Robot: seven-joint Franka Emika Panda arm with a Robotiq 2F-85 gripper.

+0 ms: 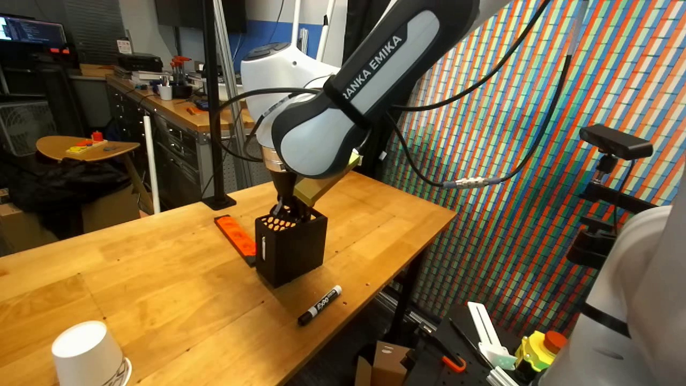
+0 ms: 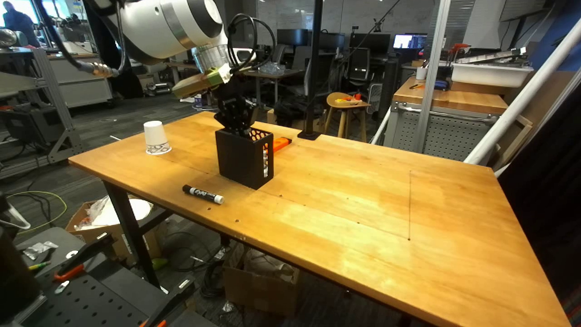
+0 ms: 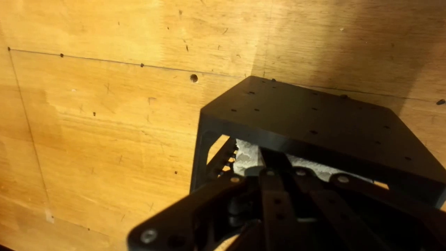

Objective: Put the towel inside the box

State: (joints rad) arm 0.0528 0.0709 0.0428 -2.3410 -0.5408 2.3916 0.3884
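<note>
The black box stands upright on the wooden table; it also shows in an exterior view and the wrist view. The pale grey towel lies inside it, seen on both sides of my fingers. White also shows through the slot in the box's side in both exterior views. My gripper reaches down through the box's open top; it also shows in both exterior views. Its fingers are close together at the towel. The fingertips and the towel's lower part are hidden behind the box wall.
A black and white marker lies on the table near the front edge, beside the box. An orange and black flat object lies close behind the box. An upside-down white paper cup stands farther off. A black post rises at the table's back edge.
</note>
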